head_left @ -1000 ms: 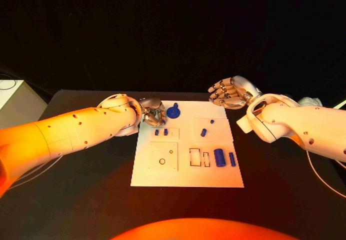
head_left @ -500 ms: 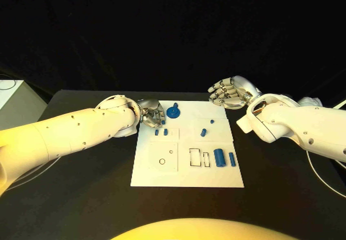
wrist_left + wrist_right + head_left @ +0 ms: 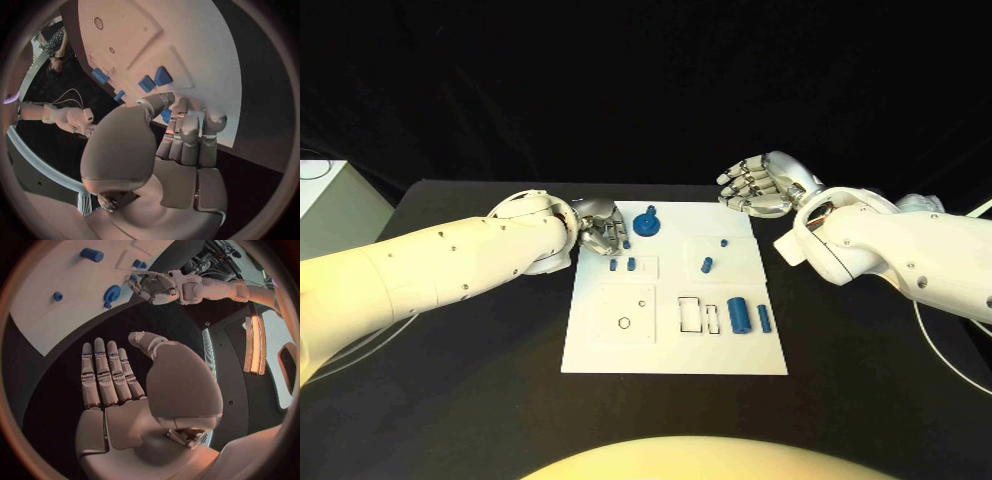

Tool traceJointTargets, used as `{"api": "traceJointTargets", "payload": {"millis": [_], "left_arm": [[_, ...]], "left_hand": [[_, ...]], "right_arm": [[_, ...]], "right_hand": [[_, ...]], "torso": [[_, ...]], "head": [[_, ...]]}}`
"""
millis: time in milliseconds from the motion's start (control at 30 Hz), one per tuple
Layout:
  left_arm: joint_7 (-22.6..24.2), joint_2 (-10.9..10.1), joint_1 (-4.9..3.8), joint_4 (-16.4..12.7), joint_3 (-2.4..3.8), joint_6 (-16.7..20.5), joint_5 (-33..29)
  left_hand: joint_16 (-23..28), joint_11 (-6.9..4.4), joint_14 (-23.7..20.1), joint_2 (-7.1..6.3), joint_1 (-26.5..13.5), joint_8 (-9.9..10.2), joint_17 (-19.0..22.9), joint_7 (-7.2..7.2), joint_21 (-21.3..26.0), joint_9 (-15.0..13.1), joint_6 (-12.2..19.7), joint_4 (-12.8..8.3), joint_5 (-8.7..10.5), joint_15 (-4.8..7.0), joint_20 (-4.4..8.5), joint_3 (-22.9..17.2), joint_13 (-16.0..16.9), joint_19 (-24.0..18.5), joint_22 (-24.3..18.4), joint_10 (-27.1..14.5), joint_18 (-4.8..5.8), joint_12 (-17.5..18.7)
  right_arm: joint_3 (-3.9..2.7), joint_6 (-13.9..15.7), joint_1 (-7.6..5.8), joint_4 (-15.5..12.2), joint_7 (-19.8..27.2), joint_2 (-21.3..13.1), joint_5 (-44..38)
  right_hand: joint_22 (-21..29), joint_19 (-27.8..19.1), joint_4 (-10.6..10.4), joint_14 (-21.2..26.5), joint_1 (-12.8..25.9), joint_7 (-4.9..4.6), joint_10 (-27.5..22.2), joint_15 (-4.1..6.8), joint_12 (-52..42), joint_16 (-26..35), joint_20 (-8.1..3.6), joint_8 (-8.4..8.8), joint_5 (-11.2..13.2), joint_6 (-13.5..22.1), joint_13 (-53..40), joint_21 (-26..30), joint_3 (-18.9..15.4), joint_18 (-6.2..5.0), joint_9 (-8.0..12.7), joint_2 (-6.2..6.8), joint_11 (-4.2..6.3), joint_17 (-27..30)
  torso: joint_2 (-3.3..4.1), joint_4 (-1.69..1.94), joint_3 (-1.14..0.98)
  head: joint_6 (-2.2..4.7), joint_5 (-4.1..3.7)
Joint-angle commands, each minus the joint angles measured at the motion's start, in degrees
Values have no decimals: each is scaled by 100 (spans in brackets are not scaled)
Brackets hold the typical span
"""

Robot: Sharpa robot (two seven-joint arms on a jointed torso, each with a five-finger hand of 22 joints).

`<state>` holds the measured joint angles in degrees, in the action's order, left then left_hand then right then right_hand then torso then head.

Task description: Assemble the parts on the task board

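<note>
The left hand (image 3: pixel 600 232) has edged left at the task board's (image 3: pixel 675 355) far left corner, fingers curled beside a round blue part (image 3: pixel 648 221) with no clear grip, while the right hand (image 3: pixel 759 186) still hovers flat-fingered and empty beyond the far edge.

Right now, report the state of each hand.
Left hand: at the task board's far left corner, fingers curled; whether it grips a blue part cannot be told.
Right hand: open, holding nothing.
</note>
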<state>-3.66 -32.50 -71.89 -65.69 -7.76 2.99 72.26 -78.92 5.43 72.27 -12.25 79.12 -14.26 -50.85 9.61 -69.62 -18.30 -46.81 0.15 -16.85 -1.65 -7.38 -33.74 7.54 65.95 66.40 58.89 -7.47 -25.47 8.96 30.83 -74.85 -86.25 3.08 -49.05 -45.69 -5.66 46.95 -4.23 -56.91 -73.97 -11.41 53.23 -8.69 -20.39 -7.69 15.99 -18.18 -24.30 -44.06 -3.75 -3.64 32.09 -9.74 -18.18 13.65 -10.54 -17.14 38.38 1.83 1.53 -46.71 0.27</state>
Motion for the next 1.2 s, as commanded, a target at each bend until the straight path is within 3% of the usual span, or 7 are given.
{"api": "traceJointTargets", "payload": {"millis": [33,267,567,700,900,1000,1200], "left_arm": [[-7,-35,0,-11,3,-24,-19],[83,-255,-1,-8,135,215,-400],[985,-920,-6,-419,410,904,-2975],[1633,-1221,-3,-819,447,800,-4146],[2447,-1629,49,-1548,465,565,-5278],[2696,-1765,97,-1778,467,538,-5664],[2938,-1965,165,-2057,469,526,-6089]], "left_hand": [[-11,-13,2,-16,-46,13,19,-12,12,5,47,-4,4,14,-4,34,6,12,-14,33,33,14],[18,11,-38,9,-32,-12,80,11,42,-14,9,-10,1,4,-2,8,23,-11,-46,-43,26,48],[378,106,-551,73,-29,-228,969,83,583,-120,-283,-31,14,-72,-61,55,200,-589,-620,-205,-130,-145],[509,130,-677,89,-144,-257,1182,107,756,-139,-279,49,74,-104,-93,188,278,-709,-767,-326,-153,-246],[661,154,-905,74,-251,-314,1515,101,1103,-175,-263,167,381,-132,-126,435,330,-954,-1078,-524,-212,-291],[675,149,-931,104,-229,-324,1533,90,1129,-180,-259,176,349,-131,-130,436,333,-955,-1092,-541,-212,-295],[679,141,-942,138,-177,-345,1536,78,1151,-188,-273,162,315,-124,-128,416,335,-952,-1107,-549,-215,-298]], "right_arm": [[-2,-143,2,43,50,-5,-94],[-2,-359,2,244,382,-8,-327],[-2,-885,2,551,47,39,-1778],[0,-1127,5,657,-268,106,-2624],[8,-1228,74,726,-826,213,-3768],[9,-1222,113,738,-1040,265,-4142],[11,-1248,177,749,-1277,334,-4551]], "right_hand": [[15,31,76,-102,-1,-276,50,2,-42,-21,-11,-13,21,-69,5,-37,42,-91,11,-19,-5,-2],[-98,906,386,-1064,-358,-87,417,348,-103,-535,-350,-103,339,-340,-9,-446,120,-97,14,-161,209,-317],[-1379,1958,696,-2681,-553,209,1463,891,522,-2037,-1148,248,839,-1156,-18,-2377,-628,-7,288,-449,567,-1719],[-1897,1873,716,-2780,-518,237,1686,928,857,-2829,-1195,439,910,-1313,-53,-3008,-575,-25,382,-431,610,-2393],[-2322,1997,587,-3000,-317,245,1607,927,1313,-5386,-1117,656,1050,-1317,-76,-3522,-359,-61,433,-259,590,-4546],[-2434,2110,518,-3075,-218,233,1519,892,1434,-6182,-1085,690,1054,-1313,-90,-3655,-264,-67,418,-135,565,-5212],[-3169,2413,449,-3103,-159,219,1382,852,1564,-6795,-1040,700,1063,-1324,-88,-4280,-141,47,379,-39,519,-5723]], "torso": [[0,-1,3],[-6,-3,0],[-1,-5,-9],[7,6,5],[13,14,13],[-7,14,-8],[1,14,8]], "head": [[3,-6],[44,-83],[130,-252],[162,-284],[189,-289],[187,-287],[187,-313]]}}
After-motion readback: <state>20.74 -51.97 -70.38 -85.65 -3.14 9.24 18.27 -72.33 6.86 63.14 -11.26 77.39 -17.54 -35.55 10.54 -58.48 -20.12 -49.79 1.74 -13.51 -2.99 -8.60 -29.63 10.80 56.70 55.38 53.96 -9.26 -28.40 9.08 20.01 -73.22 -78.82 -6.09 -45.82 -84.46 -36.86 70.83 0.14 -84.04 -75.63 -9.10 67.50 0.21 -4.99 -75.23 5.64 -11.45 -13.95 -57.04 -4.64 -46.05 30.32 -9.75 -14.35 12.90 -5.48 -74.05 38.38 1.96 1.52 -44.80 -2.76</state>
